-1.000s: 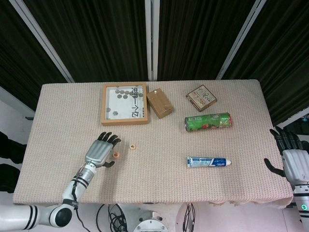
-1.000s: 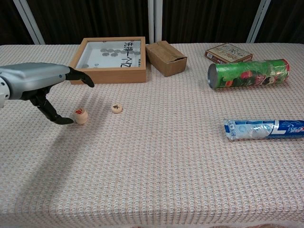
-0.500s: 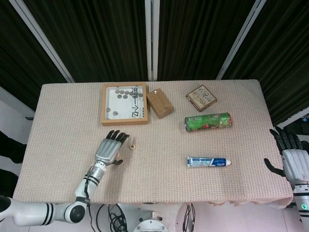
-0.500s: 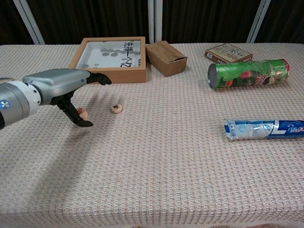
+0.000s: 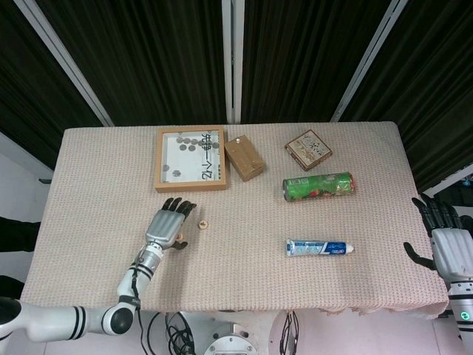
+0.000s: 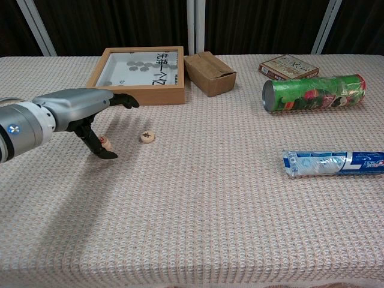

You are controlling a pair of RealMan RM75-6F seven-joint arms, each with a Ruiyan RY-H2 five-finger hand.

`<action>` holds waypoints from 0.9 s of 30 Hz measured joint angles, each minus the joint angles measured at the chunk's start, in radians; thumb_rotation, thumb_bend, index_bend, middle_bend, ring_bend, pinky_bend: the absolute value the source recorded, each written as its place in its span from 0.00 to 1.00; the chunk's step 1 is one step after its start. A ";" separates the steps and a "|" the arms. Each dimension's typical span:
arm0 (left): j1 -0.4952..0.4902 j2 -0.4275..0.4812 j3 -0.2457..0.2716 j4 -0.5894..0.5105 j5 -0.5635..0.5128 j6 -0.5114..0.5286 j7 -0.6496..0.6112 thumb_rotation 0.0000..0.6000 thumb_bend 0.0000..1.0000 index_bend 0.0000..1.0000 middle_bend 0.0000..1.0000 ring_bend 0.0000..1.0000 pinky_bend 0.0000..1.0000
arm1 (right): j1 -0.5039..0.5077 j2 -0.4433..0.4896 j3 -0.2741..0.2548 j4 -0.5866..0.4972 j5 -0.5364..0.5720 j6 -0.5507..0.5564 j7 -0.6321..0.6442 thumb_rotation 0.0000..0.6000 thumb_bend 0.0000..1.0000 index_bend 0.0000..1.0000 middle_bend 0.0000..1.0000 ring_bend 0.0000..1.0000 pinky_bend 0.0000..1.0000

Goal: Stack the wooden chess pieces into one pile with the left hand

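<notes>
Left hand poised over one wooden chess piece

The left hand (image 6: 84, 108) hovers fingers-spread, thumb tip down beside the red-marked piece (image 6: 105, 143), holding nothing; the second piece (image 6: 147, 137) lies just right of it on the table (image 6: 210, 198). These discs look light, stiff and smooth; pinching opposite rim edges seems best. The right hand (image 5: 448, 248) idles open, far right.

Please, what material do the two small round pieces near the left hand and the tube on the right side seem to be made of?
The chess piece and the other piece beside the left hand look like pale, unvarnished wood: matte, light tan, with marked tops. The toothpaste tube seems to be glossy plastic or laminate, judging by its shine and printed surface.
</notes>
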 measured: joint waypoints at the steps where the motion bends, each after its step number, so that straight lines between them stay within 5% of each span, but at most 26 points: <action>1: -0.001 0.001 -0.002 0.002 -0.003 -0.001 0.000 1.00 0.16 0.11 0.08 0.00 0.00 | 0.000 0.000 0.000 0.000 -0.001 0.000 0.001 1.00 0.24 0.00 0.00 0.00 0.00; 27: -0.009 0.039 0.003 -0.026 -0.020 -0.033 -0.035 1.00 0.16 0.14 0.08 0.00 0.00 | 0.002 0.001 -0.001 -0.003 0.004 -0.005 -0.004 1.00 0.24 0.00 0.00 0.00 0.00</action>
